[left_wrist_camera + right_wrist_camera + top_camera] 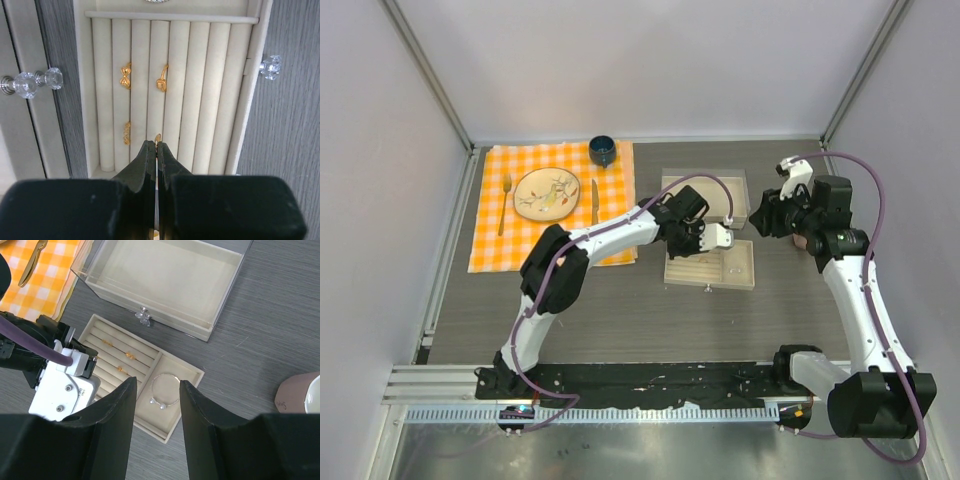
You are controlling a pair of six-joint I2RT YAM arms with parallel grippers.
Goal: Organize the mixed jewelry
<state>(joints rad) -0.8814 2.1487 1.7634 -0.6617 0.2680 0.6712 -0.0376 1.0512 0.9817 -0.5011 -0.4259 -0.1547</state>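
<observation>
A beige ring tray point(746, 282) lies mid-table. In the left wrist view its padded rolls point(220, 90) carry gold rings: a bow-shaped one point(126, 76), another point(161, 79) and a third point(127, 133). My left gripper point(157, 145) hangs low over the rolls, shut on a tiny gold ring point(158, 137) that peeks out at its tips. In the right wrist view a thin silver hoop point(165, 390) with two pearl ends lies in the tray's flat compartment point(192, 385). My right gripper point(157, 385) stands open and empty, high above the tray, right of it in the top view point(767, 215).
A clear box point(165, 275) with a crystal-knobbed beige drawer stands behind the tray. A pink cup point(300, 396) sits to the right. At the back left an orange checked cloth point(552, 200) holds a plate point(546, 193), fork, knife and dark bowl point(602, 150).
</observation>
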